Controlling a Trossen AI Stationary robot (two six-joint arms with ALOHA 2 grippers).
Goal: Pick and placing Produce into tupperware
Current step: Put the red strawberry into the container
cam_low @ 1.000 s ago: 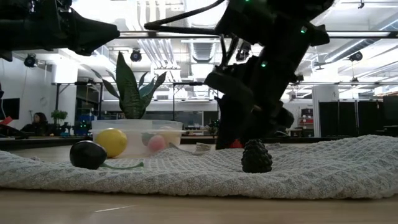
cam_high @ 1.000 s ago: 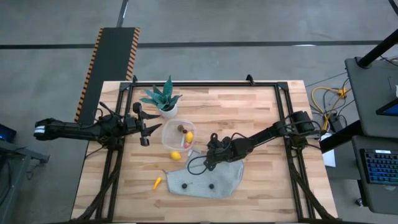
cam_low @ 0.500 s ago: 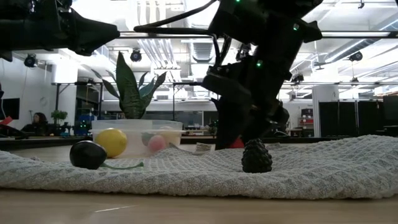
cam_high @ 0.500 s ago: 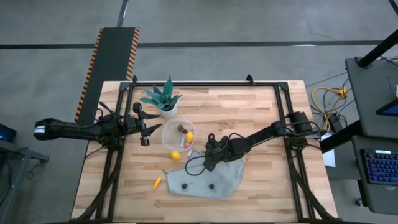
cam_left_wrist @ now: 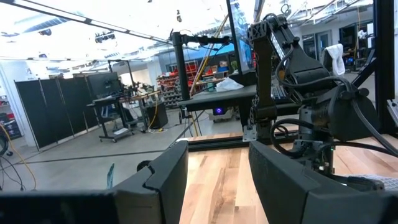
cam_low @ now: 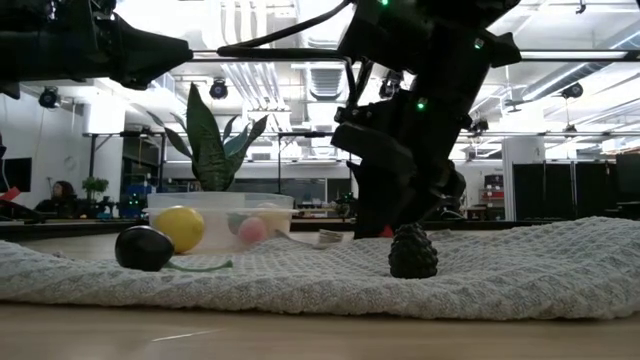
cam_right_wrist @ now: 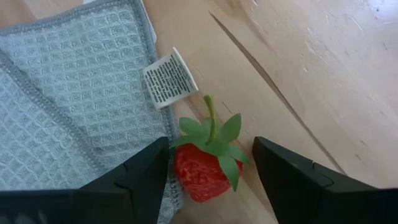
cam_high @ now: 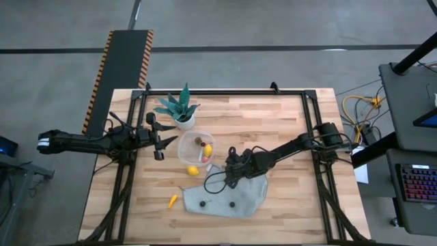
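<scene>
Red strawberry point(cam_right_wrist: 200, 172) lies on the bench at the grey cloth's point(cam_right_wrist: 74, 106) edge, squarely between the spread fingers of the right tool point(cam_right_wrist: 210, 186), stem pointing away from it. The tupperware point(cam_high: 194, 148) sits just beyond; the left tool point(cam_high: 158, 141), open, waits beside it.

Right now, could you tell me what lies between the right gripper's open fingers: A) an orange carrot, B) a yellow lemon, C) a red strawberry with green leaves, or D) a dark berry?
C: the right wrist view shows the right gripper open around a red strawberry with green leaves, lying on the wood at the grey cloth's edge.
</scene>
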